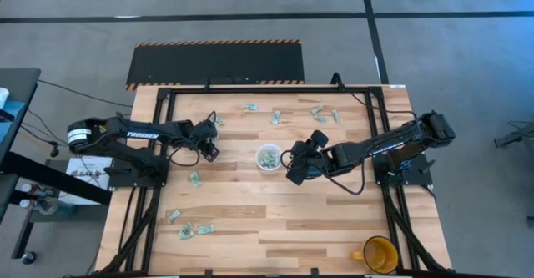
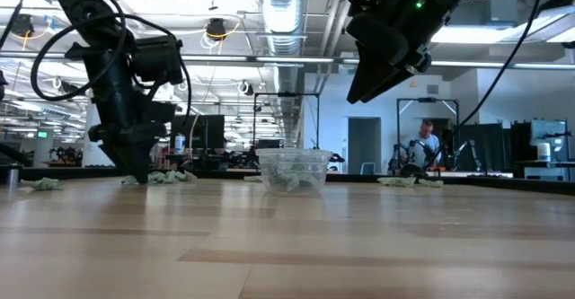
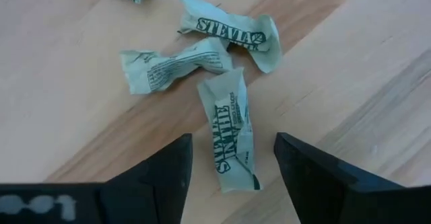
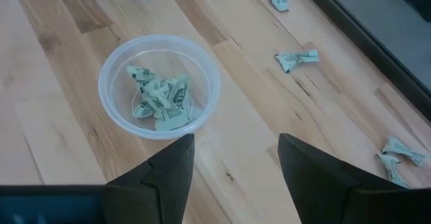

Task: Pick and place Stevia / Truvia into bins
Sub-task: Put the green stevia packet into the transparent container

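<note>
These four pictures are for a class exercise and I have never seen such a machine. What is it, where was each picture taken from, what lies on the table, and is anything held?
It is a robot with two dark arms at a wooden table. One picture looks straight down, one looks level across the tabletop, and two come from cameras on the wrists.

Small crumpled Stevia sachets lie scattered about. A clear plastic cup near the middle already holds a few sachets. A yellow mug stands at one corner.

The left hand is open, low over a sachet lying between its fingers, not gripped. The right hand is open beside the cup. Neither holds anything.
</note>
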Available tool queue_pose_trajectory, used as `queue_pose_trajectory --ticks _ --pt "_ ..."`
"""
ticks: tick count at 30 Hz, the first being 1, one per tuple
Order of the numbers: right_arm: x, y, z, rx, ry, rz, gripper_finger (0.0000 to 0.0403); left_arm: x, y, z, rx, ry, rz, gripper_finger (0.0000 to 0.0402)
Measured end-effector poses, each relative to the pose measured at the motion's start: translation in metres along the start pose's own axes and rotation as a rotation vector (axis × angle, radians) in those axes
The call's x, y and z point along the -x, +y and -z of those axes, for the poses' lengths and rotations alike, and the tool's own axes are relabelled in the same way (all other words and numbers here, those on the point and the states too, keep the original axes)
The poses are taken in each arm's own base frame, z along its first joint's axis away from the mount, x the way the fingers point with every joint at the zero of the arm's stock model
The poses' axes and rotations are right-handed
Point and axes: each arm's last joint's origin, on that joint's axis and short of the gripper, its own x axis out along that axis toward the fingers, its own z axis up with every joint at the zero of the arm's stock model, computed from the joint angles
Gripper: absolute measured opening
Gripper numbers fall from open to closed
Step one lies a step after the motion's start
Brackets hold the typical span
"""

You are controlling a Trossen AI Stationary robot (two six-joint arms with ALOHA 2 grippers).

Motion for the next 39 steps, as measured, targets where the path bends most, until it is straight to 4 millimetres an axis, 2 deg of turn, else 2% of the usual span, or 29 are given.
queue_pose_trajectory --ticks 5,16,22,27,33,36,39 --pt "0.0 0.0 0.0 0.0 0.0 0.001 0.021 -0.001 -0.002 0.0 -0.011 -0.001 0.007 0.0181" --pt "0.0 0.0 0.0 0.0 0.0 0.001 0.0188 -0.002 -0.003 0.0 -0.022 0.001 0.029 0.001" --pt "0.0 0.0 0.0 0.001 0.0 0.002 0.0176 0.006 -0.003 0.001 -0.039 -0.026 0.056 0.0002" --pt "0.0 -0.001 0.0 0.001 -0.012 0.022 0.0169 0.035 -0.013 -0.01 -0.034 -0.171 0.188 0.0001" --pt "0.0 -0.001 -0.001 0.0 -0.023 0.042 0.016 0.07 -0.046 -0.033 -0.1 -0.481 0.534 0.0" --pt "0.0 -0.001 0.0 0.002 -0.022 0.042 0.0157 0.076 -0.062 -0.04 -0.177 -0.539 0.633 0.0" --pt "-0.001 -0.003 -0.001 0.003 -0.015 0.049 0.0154 0.076 -0.078 -0.05 -0.239 -0.536 0.651 0.0"
